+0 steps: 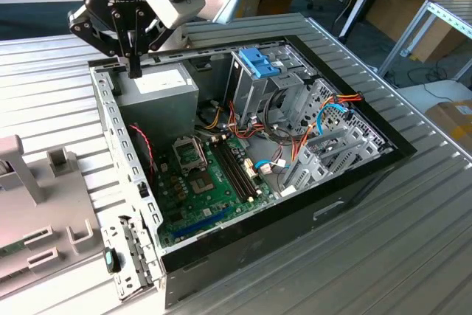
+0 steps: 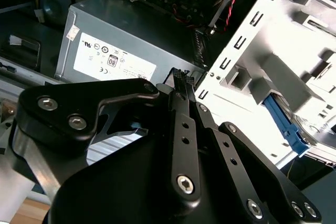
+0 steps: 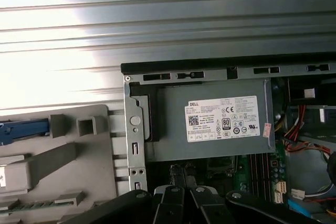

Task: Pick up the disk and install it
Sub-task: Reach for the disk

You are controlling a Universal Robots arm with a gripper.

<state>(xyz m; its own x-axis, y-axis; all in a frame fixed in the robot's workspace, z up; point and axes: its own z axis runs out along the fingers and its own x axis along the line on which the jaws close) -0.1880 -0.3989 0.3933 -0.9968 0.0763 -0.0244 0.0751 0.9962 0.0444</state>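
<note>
Pickup is not yet beginning: the gripper point(image 1: 135, 70) is hovering over the power supply point(image 1: 158, 90) at eleven o'clock in the exterior view, jaws together and empty. The disk point(image 3: 23, 129) is lying uninstalled in the holder point(image 1: 44, 204) at eight o'clock.

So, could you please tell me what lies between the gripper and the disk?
The case's slotted metal side wall stands between gripper and disk, in the first wrist view.

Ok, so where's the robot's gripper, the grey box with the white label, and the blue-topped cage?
gripper point(image 1: 135, 70), exterior view, at its black fingertips.
grey box point(image 3: 170, 124), first wrist view, on its bare face beside the label.
blue-topped cage point(image 1: 259, 63), exterior view, on its blue top.
</note>
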